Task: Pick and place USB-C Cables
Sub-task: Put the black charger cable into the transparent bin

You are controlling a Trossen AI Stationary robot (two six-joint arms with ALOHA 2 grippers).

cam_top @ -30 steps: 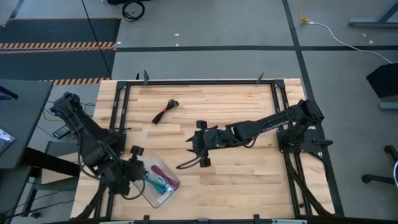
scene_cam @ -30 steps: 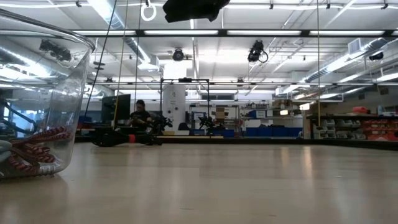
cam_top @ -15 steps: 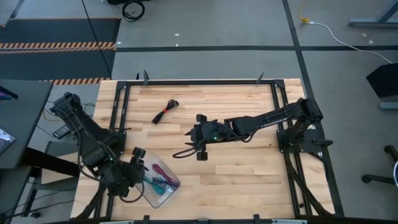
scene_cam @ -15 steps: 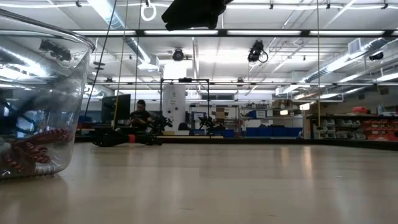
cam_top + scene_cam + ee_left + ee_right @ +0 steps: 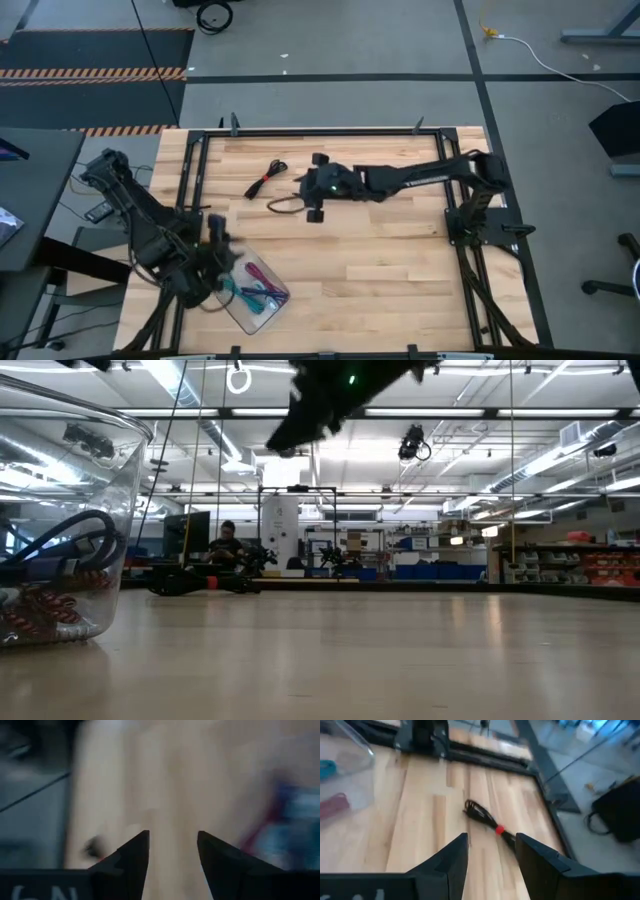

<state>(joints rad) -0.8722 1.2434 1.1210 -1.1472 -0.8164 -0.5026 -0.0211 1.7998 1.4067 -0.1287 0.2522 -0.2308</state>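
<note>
A black cable bundle with a red band (image 5: 265,179) lies flat on the far-left part of the table, and the right wrist view shows it ahead of the fingers (image 5: 487,820). My right gripper (image 5: 312,188) is open, empty, and hovers just right of it (image 5: 491,836). The clear tray (image 5: 255,290) sits near the left near corner with teal (image 5: 237,287) and magenta (image 5: 266,296) cables inside. A dark cable loop (image 5: 70,532) shows in the tray in the low view. My left gripper (image 5: 215,233) is open beside the tray's far-left end (image 5: 172,835).
Black frame rails (image 5: 320,131) run along the table's far and side edges. The right arm (image 5: 420,178) stretches across the far half of the table. Bare wood (image 5: 380,270) lies between the tray and the right arm's base.
My right gripper has swept from the table's middle toward the far edge and left, ending beside the black and red cable. My left gripper has pulled back from over the tray toward the far edge. A dark cable loop has appeared inside the tray in the low view.
</note>
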